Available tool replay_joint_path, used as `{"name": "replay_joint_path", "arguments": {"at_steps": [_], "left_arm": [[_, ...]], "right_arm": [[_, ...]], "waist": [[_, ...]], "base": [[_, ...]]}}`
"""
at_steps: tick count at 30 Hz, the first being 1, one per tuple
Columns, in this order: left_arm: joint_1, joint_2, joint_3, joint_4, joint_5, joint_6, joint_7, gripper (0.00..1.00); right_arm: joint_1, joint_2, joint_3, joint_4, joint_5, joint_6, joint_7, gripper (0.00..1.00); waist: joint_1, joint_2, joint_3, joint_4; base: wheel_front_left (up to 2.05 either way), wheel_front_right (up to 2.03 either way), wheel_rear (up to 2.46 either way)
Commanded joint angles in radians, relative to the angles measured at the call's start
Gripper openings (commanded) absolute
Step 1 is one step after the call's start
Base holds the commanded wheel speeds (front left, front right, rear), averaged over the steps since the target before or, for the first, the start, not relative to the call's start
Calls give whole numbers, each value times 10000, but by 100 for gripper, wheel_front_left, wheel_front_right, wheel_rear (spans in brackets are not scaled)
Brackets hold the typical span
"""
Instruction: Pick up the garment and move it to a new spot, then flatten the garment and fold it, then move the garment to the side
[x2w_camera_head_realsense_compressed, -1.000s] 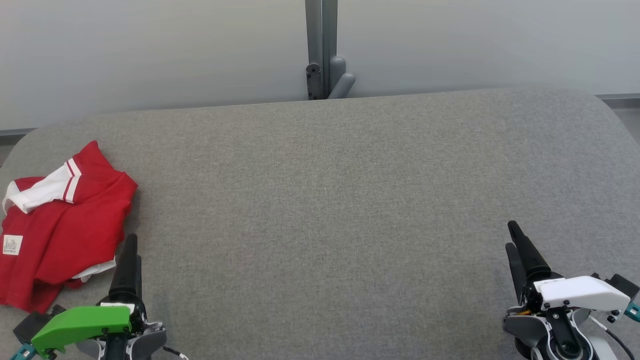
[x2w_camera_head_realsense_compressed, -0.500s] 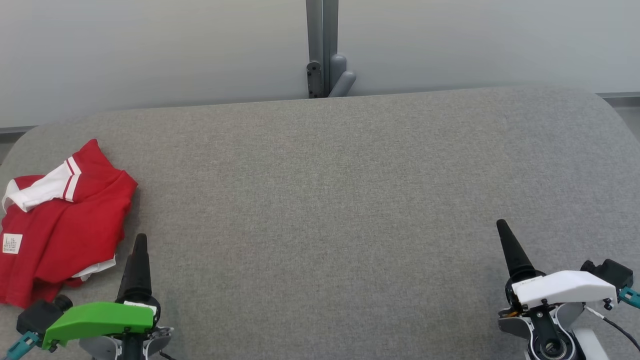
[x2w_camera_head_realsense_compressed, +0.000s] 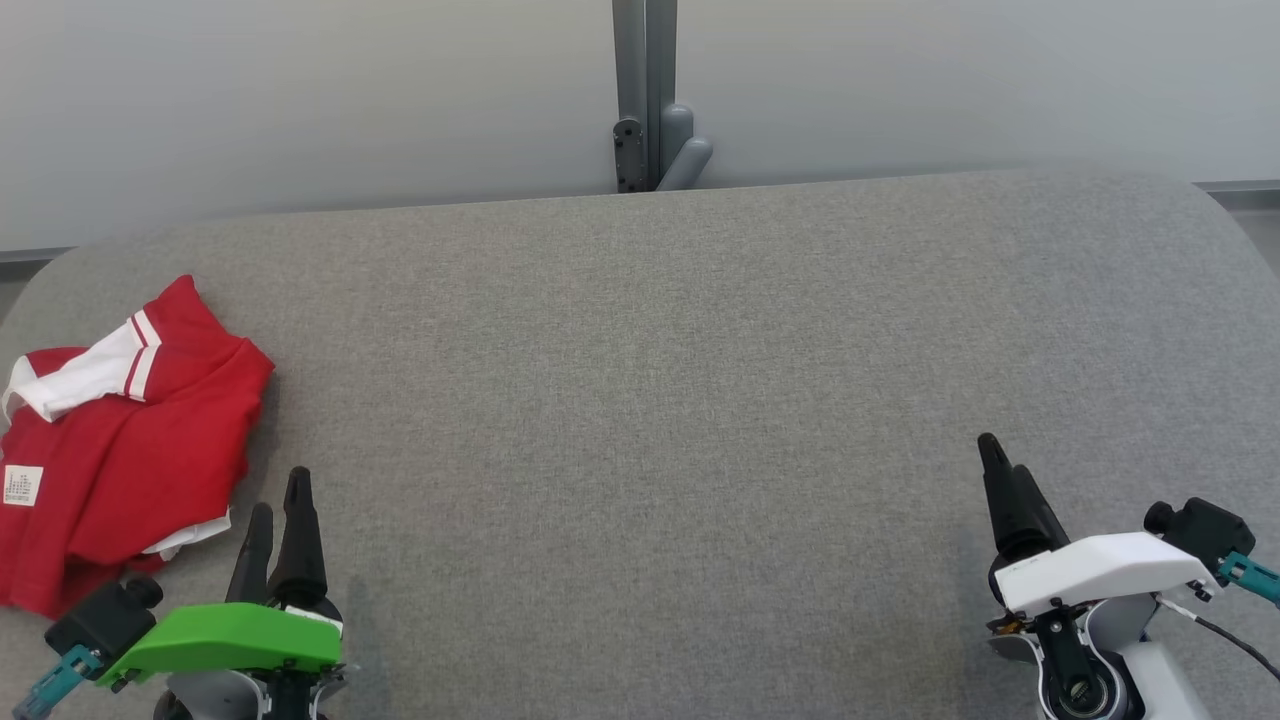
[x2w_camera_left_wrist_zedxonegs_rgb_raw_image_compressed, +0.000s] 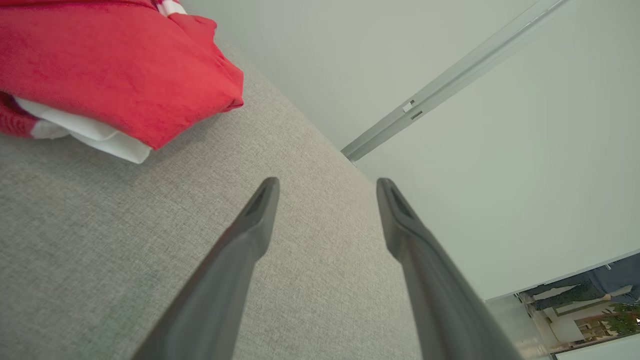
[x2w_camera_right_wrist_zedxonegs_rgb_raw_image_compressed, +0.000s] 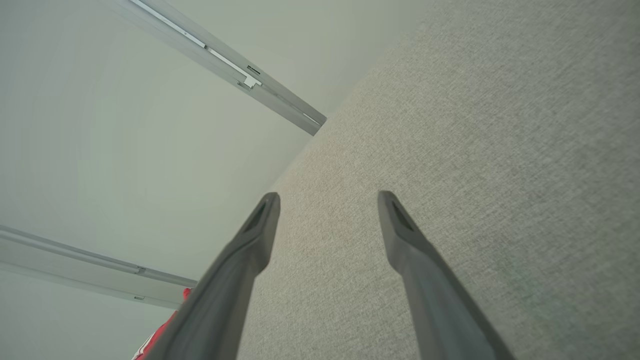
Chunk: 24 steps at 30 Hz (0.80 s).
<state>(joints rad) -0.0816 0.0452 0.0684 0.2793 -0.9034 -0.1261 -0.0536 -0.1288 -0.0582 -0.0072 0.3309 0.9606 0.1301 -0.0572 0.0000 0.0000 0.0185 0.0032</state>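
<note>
The garment (x2w_camera_head_realsense_compressed: 120, 440) is red with white collar and trim, and lies in a loose folded heap at the far left of the grey fabric table (x2w_camera_head_realsense_compressed: 650, 400). A white label shows on its left part. My left gripper (x2w_camera_head_realsense_compressed: 280, 495) hovers just right of the heap's near corner, open, with nothing between its fingers. The left wrist view shows the garment (x2w_camera_left_wrist_zedxonegs_rgb_raw_image_compressed: 115, 65) up and left of the open left gripper (x2w_camera_left_wrist_zedxonegs_rgb_raw_image_compressed: 327, 185). At the near right of the table my right gripper (x2w_camera_head_realsense_compressed: 1000, 460) is open and holds nothing. A red sliver of the garment (x2w_camera_right_wrist_zedxonegs_rgb_raw_image_compressed: 160, 335) shows at the lower left of the right wrist view.
A pale wall runs behind the table's back edge, with a grey post and bracket (x2w_camera_head_realsense_compressed: 645, 100) at its middle. The table's corners are rounded. Bare grey cloth stretches between the two grippers.
My left gripper has drifted right and turned so both its fingers show. The right gripper has shifted a little left and up. The garment lies as before.
</note>
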Motion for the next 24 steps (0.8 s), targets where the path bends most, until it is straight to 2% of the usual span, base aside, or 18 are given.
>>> {"name": "replay_joint_path", "arguments": {"at_steps": [1,24], "left_arm": [[-5,95,6,-155,367,-33,-77,100],[199,62,-90,-22,3105,-45,-803,100]], "right_arm": [[-230,-63,38,-51,-270,4,-92,100],[-354,-21,270,438,-3036,6,-805,100]], "waist": [[0,0,3,-3],[0,0,23,-30]], "base": [[0,0,0],[0,0,0]]}}
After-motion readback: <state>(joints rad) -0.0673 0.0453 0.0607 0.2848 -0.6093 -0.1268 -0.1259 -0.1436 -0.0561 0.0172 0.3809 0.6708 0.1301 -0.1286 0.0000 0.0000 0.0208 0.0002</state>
